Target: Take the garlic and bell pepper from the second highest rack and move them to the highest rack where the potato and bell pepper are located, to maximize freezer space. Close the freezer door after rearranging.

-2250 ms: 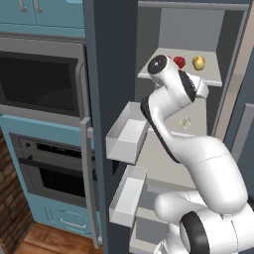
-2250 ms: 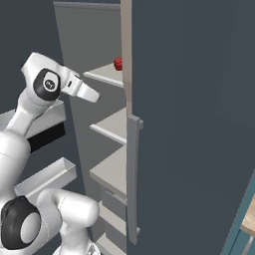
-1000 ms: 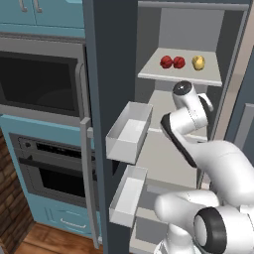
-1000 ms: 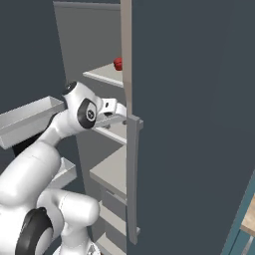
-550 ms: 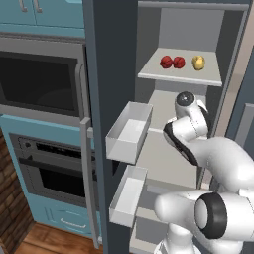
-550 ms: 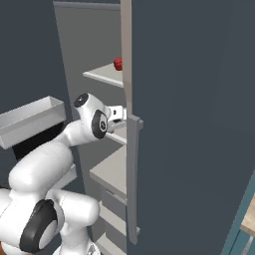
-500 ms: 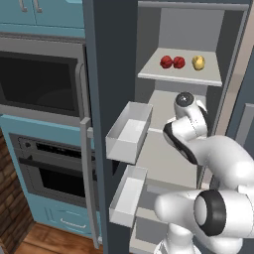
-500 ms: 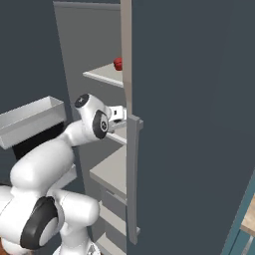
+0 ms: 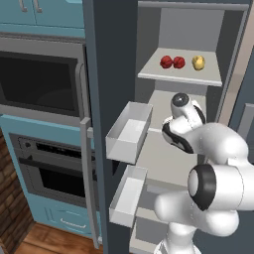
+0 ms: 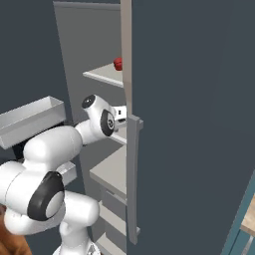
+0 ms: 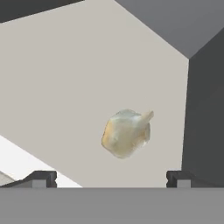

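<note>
A simulated kitchen with teal cabinets, a built-in oven (image 9: 49, 163) on the left and a tall dark freezer standing open; its door (image 10: 194, 124) swings out to the left, and the door next to it fills much of the right base view. On the highest rack (image 9: 178, 73) sit two red bell peppers (image 9: 172, 62) touching side by side and a yellowish potato (image 9: 198, 62) just beside them, toward the right wall; two pale door bins (image 9: 130, 131) hang on the left, one above the other. The white arm bends into the second highest rack (image 9: 158, 158), its wrist low over the pale shelf; the garlic (image 11: 127, 133) lies on that shelf near the dark right wall, its pointed tip turned up and to the right in the hand view. The claw (image 11: 111, 178) hovers above the garlic with its two dark fingertips (image 11: 41, 178) spread wide apart, the bulb between and beyond them, not touching either.
</note>
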Robot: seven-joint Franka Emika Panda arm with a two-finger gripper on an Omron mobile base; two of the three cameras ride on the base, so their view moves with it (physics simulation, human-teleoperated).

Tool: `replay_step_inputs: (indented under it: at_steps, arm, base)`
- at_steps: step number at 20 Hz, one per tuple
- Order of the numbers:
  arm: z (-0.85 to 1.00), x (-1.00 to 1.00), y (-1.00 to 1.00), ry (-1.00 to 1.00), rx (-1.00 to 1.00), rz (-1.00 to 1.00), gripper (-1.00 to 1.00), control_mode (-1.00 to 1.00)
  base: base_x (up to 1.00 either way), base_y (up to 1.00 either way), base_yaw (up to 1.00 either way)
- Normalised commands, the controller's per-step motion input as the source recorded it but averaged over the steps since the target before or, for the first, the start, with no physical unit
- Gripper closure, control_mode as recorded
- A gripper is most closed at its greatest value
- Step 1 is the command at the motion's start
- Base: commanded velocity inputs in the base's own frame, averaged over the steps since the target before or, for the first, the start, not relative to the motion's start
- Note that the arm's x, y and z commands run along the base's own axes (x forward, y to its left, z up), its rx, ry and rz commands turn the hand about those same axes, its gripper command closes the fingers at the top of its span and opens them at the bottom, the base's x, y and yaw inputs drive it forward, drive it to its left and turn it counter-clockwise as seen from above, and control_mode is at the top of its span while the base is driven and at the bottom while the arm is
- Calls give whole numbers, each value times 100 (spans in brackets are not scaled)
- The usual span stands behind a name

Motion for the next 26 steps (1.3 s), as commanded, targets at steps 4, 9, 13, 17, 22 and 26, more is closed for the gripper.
replay_step_inputs:
  at_steps: [4, 9, 13, 17, 22, 26]
  arm:
    - [0, 29, -22, 0, 0, 0, -100, -100]
    - [-4, 11, -30, 0, 0, -5, -100, -100]
    - [-20, 1, -27, 5, 0, -10, -100, -100]
    - [-34, 21, -8, 5, 0, -1, -100, -100]
    - [-35, 33, 0, 0, 0, 0, -100, -100]
    - [-34, 27, -2, 0, 0, 0, -100, -100]
  base:
    - [0, 0, 0]
    - [0, 0, 0]
    - [0, 0, 0]
    - [0, 0, 0]
    - [0, 0, 0]
    - [0, 0, 0]
